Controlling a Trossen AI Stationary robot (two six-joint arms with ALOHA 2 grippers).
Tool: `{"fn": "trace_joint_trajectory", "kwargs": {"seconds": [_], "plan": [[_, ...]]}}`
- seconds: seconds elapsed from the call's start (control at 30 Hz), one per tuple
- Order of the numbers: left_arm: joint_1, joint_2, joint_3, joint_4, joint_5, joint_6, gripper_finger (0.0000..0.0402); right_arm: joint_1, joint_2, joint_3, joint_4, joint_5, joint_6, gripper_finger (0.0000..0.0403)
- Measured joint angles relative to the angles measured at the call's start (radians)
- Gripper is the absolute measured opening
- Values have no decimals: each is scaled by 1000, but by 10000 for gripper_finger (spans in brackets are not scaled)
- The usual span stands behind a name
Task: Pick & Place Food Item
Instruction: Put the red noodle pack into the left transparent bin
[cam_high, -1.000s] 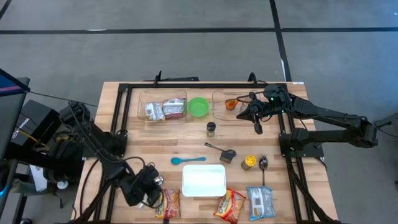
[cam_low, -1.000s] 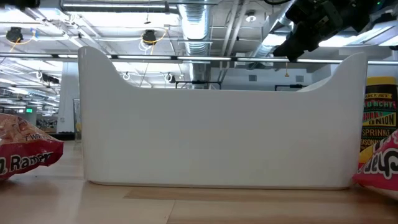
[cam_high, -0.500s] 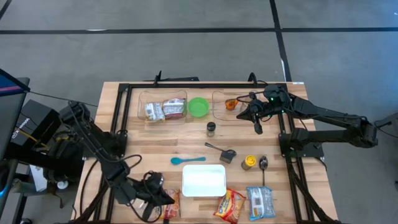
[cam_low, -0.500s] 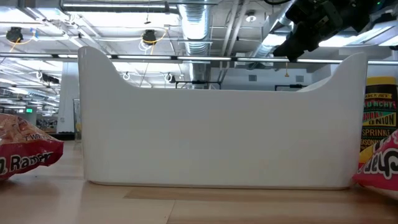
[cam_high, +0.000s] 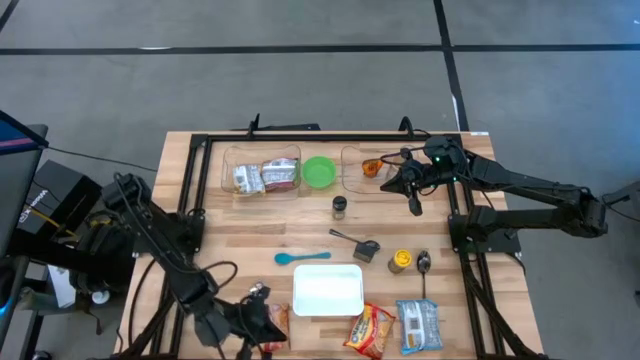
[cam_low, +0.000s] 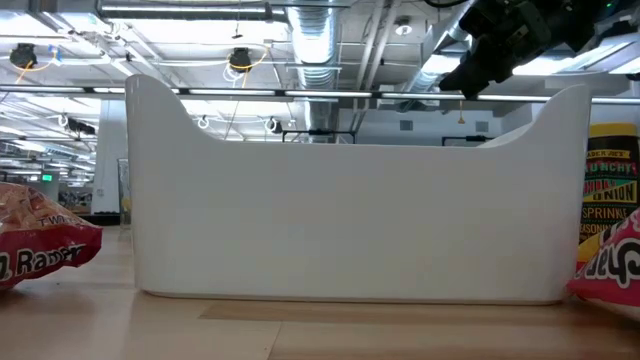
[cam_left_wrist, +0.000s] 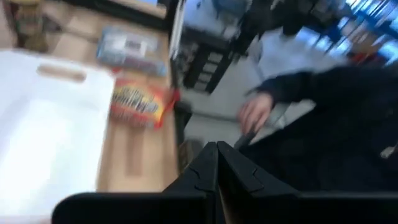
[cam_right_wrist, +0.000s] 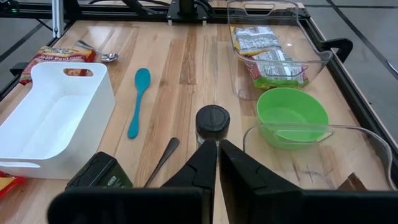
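A red noodle packet (cam_high: 278, 327) lies flat at the table's near edge, left of the white bin (cam_high: 328, 290); it also shows in the low view (cam_low: 40, 245). An orange packet (cam_high: 370, 330) and a blue packet (cam_high: 418, 325) lie right of it. My left gripper (cam_high: 266, 325) is shut and empty, level over the red packet's left edge, pointing toward the table's right; the wrist view (cam_left_wrist: 216, 152) shows its fingers closed. My right gripper (cam_high: 414, 206) is shut and empty, in the air at the far right near a clear container (cam_high: 365, 168).
A clear container with packets (cam_high: 262, 175) and a green bowl (cam_high: 319, 171) stand at the back. A dark spice jar (cam_high: 340, 206), a blue spoon (cam_high: 300, 257), a yellow jar (cam_high: 399, 261) and a metal spoon (cam_high: 424, 265) lie mid-table. A person's hand (cam_left_wrist: 255, 112) shows beyond the near edge.
My left gripper has gone toward the table's near edge and to the right, from beside the red packet to over its left edge, and has turned to point toward the table's right. The packets have not moved.
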Motion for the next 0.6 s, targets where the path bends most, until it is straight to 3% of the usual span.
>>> {"fn": "trace_joint_trajectory", "kwargs": {"seconds": [0.17,0.37,0.5,0.6], "plan": [[-11,-1,2,-277,32,-169,0,0,0,0,0,0,0,13],[-4,-1,1,-648,190,-471,0,0,0,0,0,0,0,13],[7,-1,1,-760,297,-450,0,0,0,0,0,0,0,13],[10,-2,-5,-759,317,-370,0,0,0,0,0,0,0,13]]}}
